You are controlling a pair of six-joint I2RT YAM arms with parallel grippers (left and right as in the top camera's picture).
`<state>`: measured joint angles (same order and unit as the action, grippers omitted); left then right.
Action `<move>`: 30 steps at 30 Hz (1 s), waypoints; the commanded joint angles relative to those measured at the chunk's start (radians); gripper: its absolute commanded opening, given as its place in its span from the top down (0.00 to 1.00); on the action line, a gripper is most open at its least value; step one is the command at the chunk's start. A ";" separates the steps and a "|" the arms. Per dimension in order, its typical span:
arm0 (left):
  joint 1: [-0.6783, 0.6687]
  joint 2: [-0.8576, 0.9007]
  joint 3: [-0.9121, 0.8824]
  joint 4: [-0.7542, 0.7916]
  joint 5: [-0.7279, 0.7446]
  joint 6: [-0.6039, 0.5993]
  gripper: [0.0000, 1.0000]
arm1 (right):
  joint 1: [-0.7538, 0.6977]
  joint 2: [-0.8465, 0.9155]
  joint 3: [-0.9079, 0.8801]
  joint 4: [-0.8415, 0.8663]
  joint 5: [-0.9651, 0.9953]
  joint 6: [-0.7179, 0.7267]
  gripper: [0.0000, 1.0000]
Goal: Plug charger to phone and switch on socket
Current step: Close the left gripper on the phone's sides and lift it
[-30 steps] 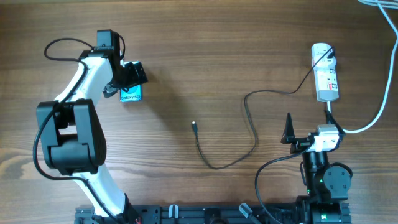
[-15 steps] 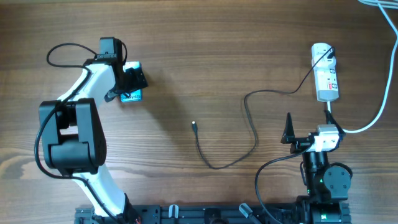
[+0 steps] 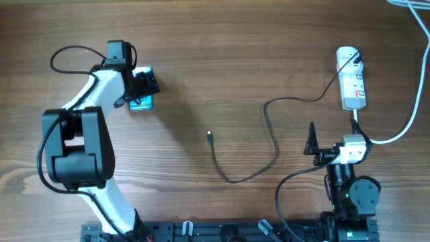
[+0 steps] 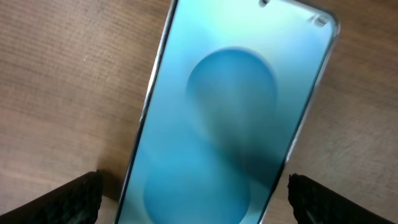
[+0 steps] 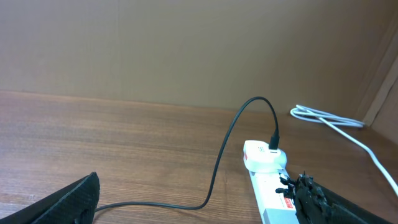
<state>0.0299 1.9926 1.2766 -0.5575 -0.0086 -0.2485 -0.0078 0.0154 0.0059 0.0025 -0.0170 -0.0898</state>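
Left pincer (image 4: 196,198) wide open, straddling small flat teal-screen phone (image 4: 230,112) without gripping it, far left on wooden tabletop (image 3: 201,54). Right pincer (image 5: 196,199) wide open, empty, near elongated white plastic power-strip socket (image 3: 351,79). Thin black charger cable (image 3: 272,144) is plugged into the socket, its metal tip (image 3: 210,136) mid-tabletop, well apart from phone.

Left arm (image 3: 87,101) is stretched way out from its base at the near left edge of the table. The white link angles up and away, and the wrist is tipped so the left gripper (image 3: 142,89) points pretty much straight down. Its fingers (image 4: 74,200) are spread wide, one at each bottom corner of the wrist view. Right arm (image 3: 349,188) is folded up tight over its own base at the near right. The right gripper (image 5: 196,186) sits high and level, facing the far side, jaws gaping too.
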 commanded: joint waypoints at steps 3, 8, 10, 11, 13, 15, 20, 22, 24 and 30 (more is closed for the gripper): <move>-0.002 0.018 -0.016 0.014 0.034 0.032 0.14 | 0.005 -0.008 -0.001 0.004 0.017 0.013 0.00; -0.002 0.018 -0.016 -0.018 0.132 0.032 0.13 | 0.005 -0.008 -0.001 0.004 0.017 0.013 0.00; -0.002 0.018 -0.016 -0.039 0.131 0.032 0.14 | 0.005 -0.008 -0.001 0.004 0.017 0.013 0.00; -0.002 0.018 -0.016 -0.047 0.131 0.032 0.15 | 0.005 -0.008 -0.001 0.004 0.017 0.013 0.00; -0.002 0.018 -0.016 -0.065 0.132 0.032 0.16 | 0.005 -0.008 -0.001 0.004 0.017 0.013 0.00; -0.002 0.018 -0.016 -0.086 0.132 0.032 0.18 | 0.005 -0.008 -0.001 0.004 0.017 0.013 0.00; -0.008 0.018 -0.016 -0.148 0.132 0.031 0.22 | 0.005 -0.008 -0.001 0.004 0.017 0.013 0.00; -0.016 0.018 -0.016 -0.166 0.132 0.031 0.23 | 0.005 -0.008 -0.001 0.004 0.017 0.013 0.00; -0.026 0.018 -0.016 -0.173 0.131 0.031 0.22 | 0.005 -0.008 -0.001 0.004 0.017 0.013 0.00; -0.035 0.018 -0.016 -0.065 0.130 0.032 0.00 | 0.005 -0.008 -0.001 0.004 0.017 0.013 0.00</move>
<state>0.0006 1.9831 1.2839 -0.6727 0.0910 -0.2218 -0.0078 0.0154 0.0059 0.0029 -0.0170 -0.0898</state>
